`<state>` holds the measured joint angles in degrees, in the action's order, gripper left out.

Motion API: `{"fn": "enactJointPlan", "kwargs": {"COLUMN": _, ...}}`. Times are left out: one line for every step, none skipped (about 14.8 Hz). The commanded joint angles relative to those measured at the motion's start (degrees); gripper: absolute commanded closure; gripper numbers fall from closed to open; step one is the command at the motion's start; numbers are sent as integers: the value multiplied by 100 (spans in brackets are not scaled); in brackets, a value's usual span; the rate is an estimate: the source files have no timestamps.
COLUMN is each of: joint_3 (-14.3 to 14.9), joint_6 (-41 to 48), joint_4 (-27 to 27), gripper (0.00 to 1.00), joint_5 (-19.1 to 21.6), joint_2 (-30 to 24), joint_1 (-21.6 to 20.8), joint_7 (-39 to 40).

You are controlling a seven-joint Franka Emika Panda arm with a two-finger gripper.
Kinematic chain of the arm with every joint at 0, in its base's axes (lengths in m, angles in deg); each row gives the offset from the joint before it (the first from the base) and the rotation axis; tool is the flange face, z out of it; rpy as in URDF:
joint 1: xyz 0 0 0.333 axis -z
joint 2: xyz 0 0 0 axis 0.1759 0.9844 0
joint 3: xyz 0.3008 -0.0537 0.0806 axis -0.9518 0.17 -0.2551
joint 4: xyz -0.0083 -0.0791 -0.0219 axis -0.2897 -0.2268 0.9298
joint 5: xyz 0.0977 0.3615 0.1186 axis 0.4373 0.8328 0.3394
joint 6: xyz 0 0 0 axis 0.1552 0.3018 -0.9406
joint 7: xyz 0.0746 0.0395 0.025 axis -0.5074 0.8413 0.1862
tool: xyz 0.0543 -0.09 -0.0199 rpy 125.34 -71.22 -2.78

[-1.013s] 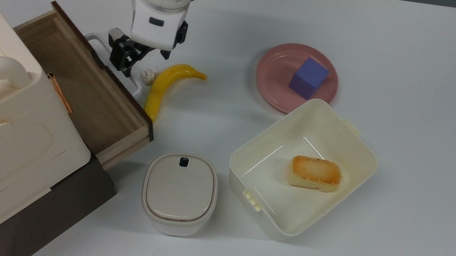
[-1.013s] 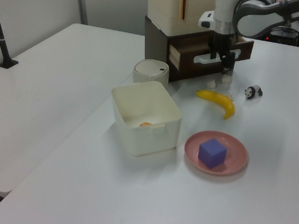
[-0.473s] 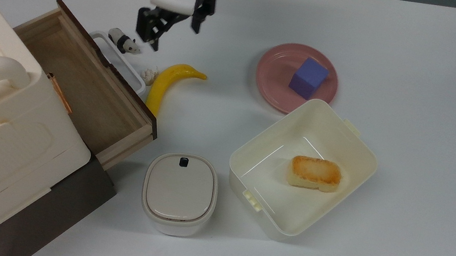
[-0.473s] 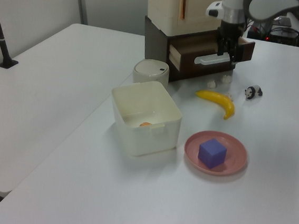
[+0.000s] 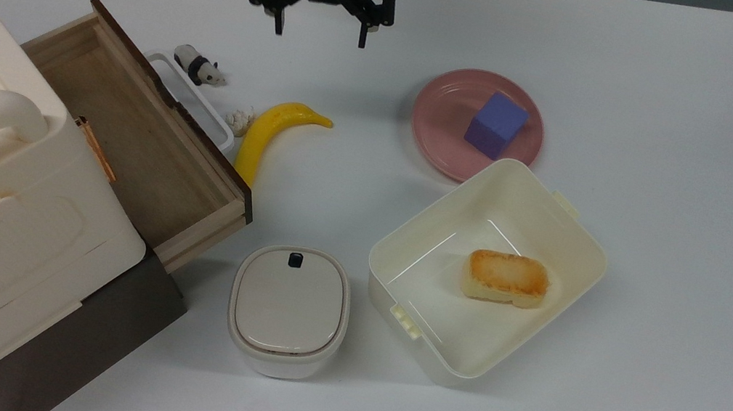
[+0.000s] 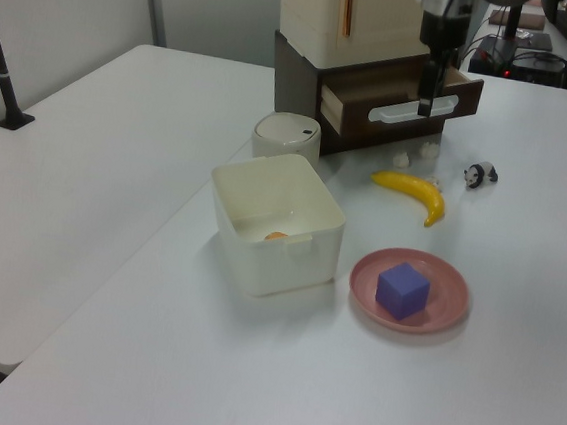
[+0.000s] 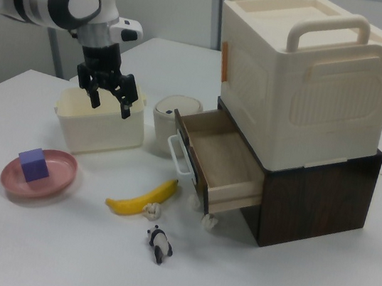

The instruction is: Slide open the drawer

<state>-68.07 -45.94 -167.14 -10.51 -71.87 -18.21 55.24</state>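
The drawer (image 5: 141, 140) stands pulled out of the dark brown cabinet (image 7: 312, 197) near the tabletop's (image 5: 667, 209) left edge in the top view, its wide front panel running diagonally and its open end facing the tabletop's middle. It is a shallow light-wood box with a dark brown front and a white rectangular loop handle (image 5: 196, 98); a cream ribbed crate (image 7: 304, 81) sits on the cabinet above it. My gripper (image 5: 320, 33) hangs above the tabletop's far edge in the top view, fingers spread wide and holding nothing. Half a second ago it hung close to the handle and the panda figure (image 5: 198, 66); it has since withdrawn toward the far edge, while the drawer has kept its position. A smooth yellow banana (image 5: 267, 135) lies just beside the drawer front, and a small rounded white lidded bin (image 5: 288, 308) stands near the drawer's corner.
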Motion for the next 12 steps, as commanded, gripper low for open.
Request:
{"fn": "enactJointPlan", "kwargs": {"joint_3": 66, "joint_6": 502, "joint_4": 93, "gripper": 0, "joint_5": 148, "joint_2": -195, "joint_1": 26, "joint_7": -939}}
{"fn": "enactJointPlan", "kwargs": {"joint_3": 84, "joint_6": 590, "joint_4": 111, "gripper": 0, "joint_5": 157, "joint_2": -221, "joint_1": 26, "joint_7": -948}}
{"fn": "enactJointPlan", "kwargs": {"joint_3": 75, "joint_6": 634, "joint_4": 111, "gripper": 0, "joint_5": 148, "joint_2": -273, "joint_1": 26, "joint_7": -948}}
{"fn": "enactJointPlan", "kwargs": {"joint_3": 101, "joint_6": 609, "joint_4": 119, "gripper": 0, "joint_5": 148, "joint_2": -283, "joint_1": 52, "joint_7": -914}}
{"fn": "enactJointPlan", "kwargs": {"joint_3": 101, "joint_6": 574, "joint_4": 137, "gripper": 0, "joint_5": 157, "joint_2": -274, "joint_1": 113, "joint_7": -870}}
{"fn": "enactJointPlan", "kwargs": {"joint_3": 101, "joint_6": 565, "joint_4": 224, "gripper": 0, "joint_5": 165, "joint_2": -222, "joint_1": 149, "joint_7": -869}}
{"fn": "enactJointPlan", "kwargs": {"joint_3": 93, "joint_6": 564, "joint_4": 277, "gripper": 0, "joint_5": 183, "joint_2": -204, "joint_1": 149, "joint_7": -869}}
{"fn": "enactJointPlan", "kwargs": {"joint_3": 84, "joint_6": 591, "joint_4": 278, "gripper": 0, "joint_5": 209, "joint_2": -204, "joint_1": 140, "joint_7": -869}}
{"fn": "enactJointPlan", "kwargs": {"joint_3": 66, "joint_6": 634, "joint_4": 234, "gripper": 0, "joint_5": 227, "joint_2": -204, "joint_1": 106, "joint_7": -843}}
{"fn": "enactJointPlan", "kwargs": {"joint_3": 31, "joint_6": 635, "joint_4": 216, "gripper": 0, "joint_5": 227, "joint_2": -177, "joint_1": 88, "joint_7": -843}}
{"fn": "enactJointPlan", "kwargs": {"joint_3": 22, "joint_6": 626, "joint_4": 225, "gripper": 0, "joint_5": 227, "joint_2": -81, "joint_1": 88, "joint_7": -860}}
{"fn": "enactJointPlan", "kwargs": {"joint_3": 22, "joint_6": 617, "joint_4": 234, "gripper": 0, "joint_5": 227, "joint_2": -81, "joint_1": 96, "joint_7": -869}}
